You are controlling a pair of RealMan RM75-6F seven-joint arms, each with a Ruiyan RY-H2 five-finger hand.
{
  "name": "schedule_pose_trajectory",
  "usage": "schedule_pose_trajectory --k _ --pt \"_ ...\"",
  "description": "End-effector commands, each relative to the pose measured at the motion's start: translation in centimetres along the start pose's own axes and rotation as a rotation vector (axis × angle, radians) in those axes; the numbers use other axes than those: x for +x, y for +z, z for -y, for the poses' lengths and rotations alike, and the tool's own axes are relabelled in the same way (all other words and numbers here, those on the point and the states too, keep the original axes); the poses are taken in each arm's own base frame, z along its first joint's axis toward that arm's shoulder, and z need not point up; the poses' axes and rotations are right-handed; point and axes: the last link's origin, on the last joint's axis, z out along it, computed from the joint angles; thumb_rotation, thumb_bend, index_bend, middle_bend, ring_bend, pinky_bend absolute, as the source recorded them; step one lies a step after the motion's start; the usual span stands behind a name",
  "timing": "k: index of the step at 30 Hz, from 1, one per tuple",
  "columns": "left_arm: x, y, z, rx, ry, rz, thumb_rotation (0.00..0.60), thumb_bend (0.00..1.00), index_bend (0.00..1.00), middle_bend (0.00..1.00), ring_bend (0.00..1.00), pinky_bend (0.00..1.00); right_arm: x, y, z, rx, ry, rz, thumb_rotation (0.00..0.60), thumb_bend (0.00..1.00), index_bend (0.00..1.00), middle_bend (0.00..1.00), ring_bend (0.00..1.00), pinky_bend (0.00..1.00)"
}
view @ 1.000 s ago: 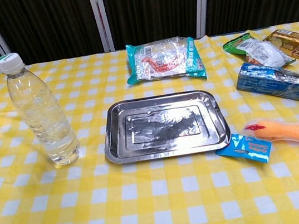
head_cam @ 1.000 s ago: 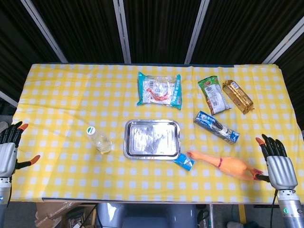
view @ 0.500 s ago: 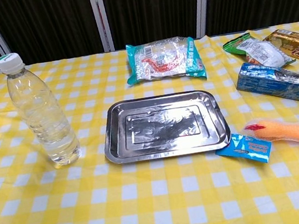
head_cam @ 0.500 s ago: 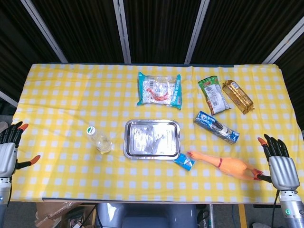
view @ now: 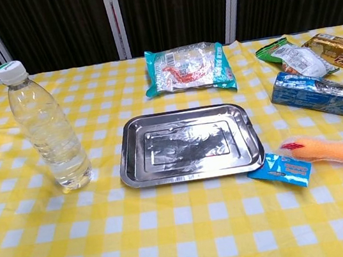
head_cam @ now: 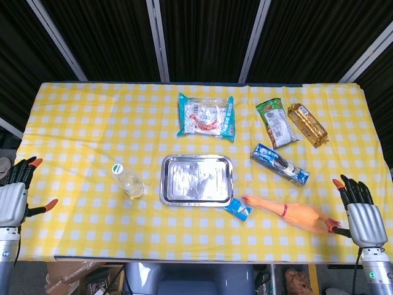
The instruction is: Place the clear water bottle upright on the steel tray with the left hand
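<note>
The clear water bottle (head_cam: pixel 128 180) (view: pixel 47 129) with a white cap stands upright on the yellow checked cloth, just left of the empty steel tray (head_cam: pixel 196 198) (view: pixel 192 166). My left hand (head_cam: pixel 15 198) hangs open off the table's left edge, well clear of the bottle, fingers spread. At the right front corner my right hand (head_cam: pixel 358 210) is open too, holding nothing. Neither hand shows in the chest view.
A teal snack bag (head_cam: pixel 207 115) lies behind the tray. A small blue packet (head_cam: pixel 237 209) and an orange rubber chicken (head_cam: pixel 288 213) lie right of the tray. A blue box (head_cam: pixel 279 164), green packet (head_cam: pixel 276 123) and gold packet (head_cam: pixel 307 125) sit at back right.
My left hand has edged slightly right, toward the table. The right hand stayed at about the same height. Bottle and tray have not moved.
</note>
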Motion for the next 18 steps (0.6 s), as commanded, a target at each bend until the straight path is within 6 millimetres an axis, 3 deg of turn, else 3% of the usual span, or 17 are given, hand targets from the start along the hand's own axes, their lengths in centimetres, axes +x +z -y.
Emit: schedule_pose_trajectory --k 1,8,13,18 --pt "-1.6 1.3 -1.5 -0.019 -0.182 0.076 0.6 0.17 0.11 0.06 0.0 0.01 -0.1 0.0 0.0 0.002 0.002 0.003 0.6 0.05 0.11 0.0 0.0 0.0" --pt "-4.0 3.2 -2.9 0.007 -0.354 0.209 0.6 0.13 0.11 0.05 0.0 0.01 0.0 0.1 -0.2 -0.003 0.012 0.007 0.6 0.05 0.11 0.0 0.0 0.0" --pt "-5.6 3.4 -4.6 0.023 -0.538 0.355 0.6 0.13 0.11 0.04 0.0 0.01 0.1 0.1 -0.2 0.003 0.022 0.006 0.6 0.05 0.11 0.0 0.0 0.0" --pt "-6.7 3.8 -5.9 -0.002 -0.58 0.412 0.6 0.13 0.11 0.04 0.0 0.01 0.1 0.0 -0.2 0.006 0.028 0.006 0.6 0.05 0.11 0.0 0.0 0.0"
